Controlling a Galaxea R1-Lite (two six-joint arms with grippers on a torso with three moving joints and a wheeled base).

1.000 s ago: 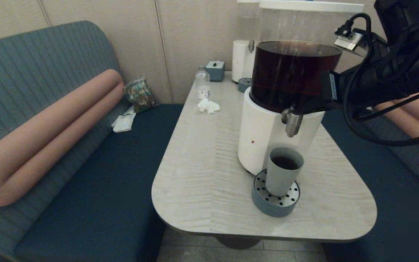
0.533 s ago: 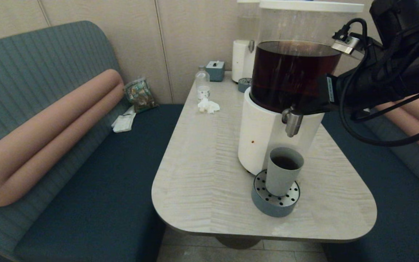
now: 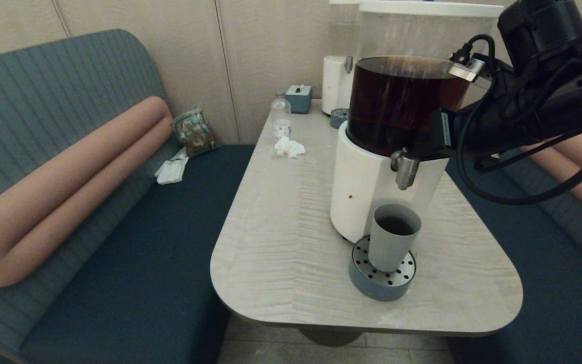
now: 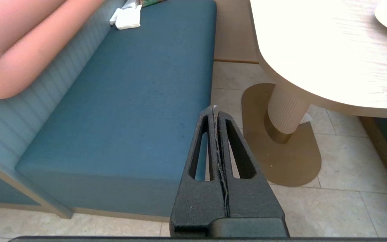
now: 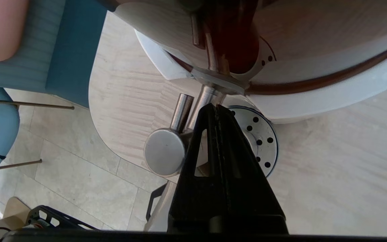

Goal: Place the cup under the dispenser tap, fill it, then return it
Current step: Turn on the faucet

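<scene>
The grey-green cup (image 3: 393,237) stands upright on the round blue-grey drip tray (image 3: 382,283), directly below the steel dispenser tap (image 3: 405,169). Dark liquid shows in the cup's bottom. The tap belongs to the big dispenser (image 3: 361,187) with the dark-brown tank. My right gripper (image 3: 415,150) is shut, its tips against the tap's stem behind the spout; in the right wrist view the right gripper (image 5: 216,107) touches the steel stem beside the spout's round cap (image 5: 164,156), and the cup is hidden there. My left gripper (image 4: 215,108) hangs shut and empty beside the table, above the floor.
At the table's far end stand a paler dispenser (image 3: 336,83), a blue tissue box (image 3: 299,97), a small bottle (image 3: 281,117), crumpled tissue (image 3: 289,147) and a second tray (image 3: 339,117). Blue benches flank the table (image 3: 281,242); its rounded front edge is near the drip tray.
My right arm has shifted leftward, closer in on the tap. The cup and tray have stayed put.
</scene>
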